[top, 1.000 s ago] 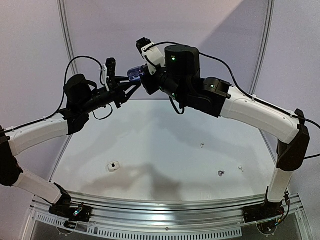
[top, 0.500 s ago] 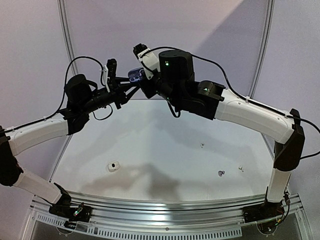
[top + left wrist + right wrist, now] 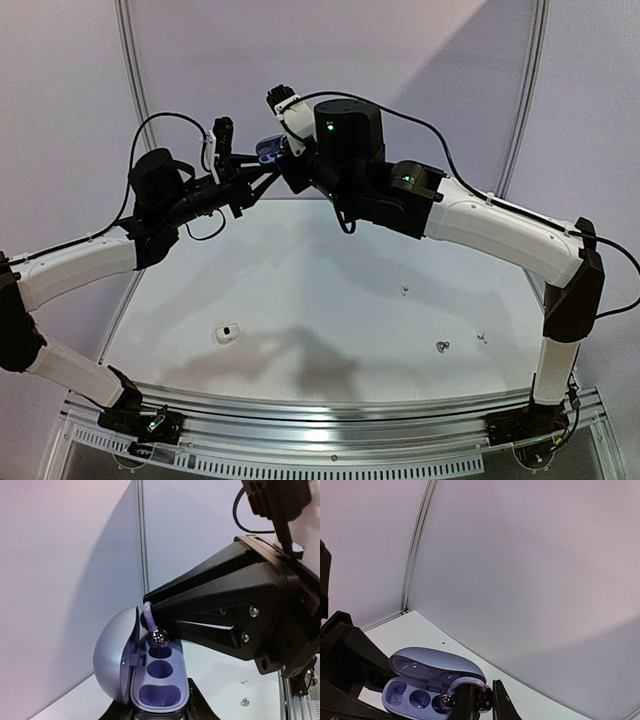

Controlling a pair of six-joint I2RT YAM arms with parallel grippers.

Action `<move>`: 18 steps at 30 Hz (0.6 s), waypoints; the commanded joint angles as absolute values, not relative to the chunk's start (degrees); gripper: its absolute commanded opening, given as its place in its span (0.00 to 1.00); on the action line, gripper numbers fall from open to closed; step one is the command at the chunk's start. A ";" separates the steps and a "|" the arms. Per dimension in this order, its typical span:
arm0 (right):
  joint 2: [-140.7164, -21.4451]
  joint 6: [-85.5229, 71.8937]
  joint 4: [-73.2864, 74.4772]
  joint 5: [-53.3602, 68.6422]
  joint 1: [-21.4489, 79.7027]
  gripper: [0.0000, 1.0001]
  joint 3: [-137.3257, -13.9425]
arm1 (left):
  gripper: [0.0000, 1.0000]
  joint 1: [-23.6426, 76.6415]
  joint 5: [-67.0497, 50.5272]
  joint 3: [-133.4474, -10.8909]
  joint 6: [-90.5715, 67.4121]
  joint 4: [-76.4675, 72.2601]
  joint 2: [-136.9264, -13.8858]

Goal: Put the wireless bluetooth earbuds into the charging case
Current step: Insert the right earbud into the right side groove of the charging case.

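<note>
The purple earbud (image 3: 157, 636) is pinched by its hook between the narrowed fingers of the right gripper (image 3: 482, 702), with its shiny tip held right at the end pocket of the open charging case (image 3: 159, 682); whether it's actually seated can't be told. The case is clamped at its lower end by the left gripper (image 3: 262, 172), and the whole lot is held in the air above the far edge of the table (image 3: 330, 270). Down on the table, a tiny metal fitting (image 3: 441, 347) is seen toward the near right corner and a small white piece (image 3: 227, 332) toward the near left.
</note>
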State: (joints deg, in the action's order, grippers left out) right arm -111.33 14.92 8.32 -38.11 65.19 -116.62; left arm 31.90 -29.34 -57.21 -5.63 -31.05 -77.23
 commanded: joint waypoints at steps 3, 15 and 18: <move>-112.57 16.01 9.42 -37.60 64.97 0.00 -117.06 | 0.00 32.96 -28.52 -58.70 -6.42 -33.35 -78.02; -113.54 15.85 11.96 -36.30 65.00 0.00 -117.12 | 0.00 32.88 -27.56 -58.96 -5.93 -33.76 -78.13; -113.50 15.67 12.84 -36.80 64.80 0.00 -116.35 | 0.00 32.87 -26.94 -58.97 -6.07 -33.75 -78.21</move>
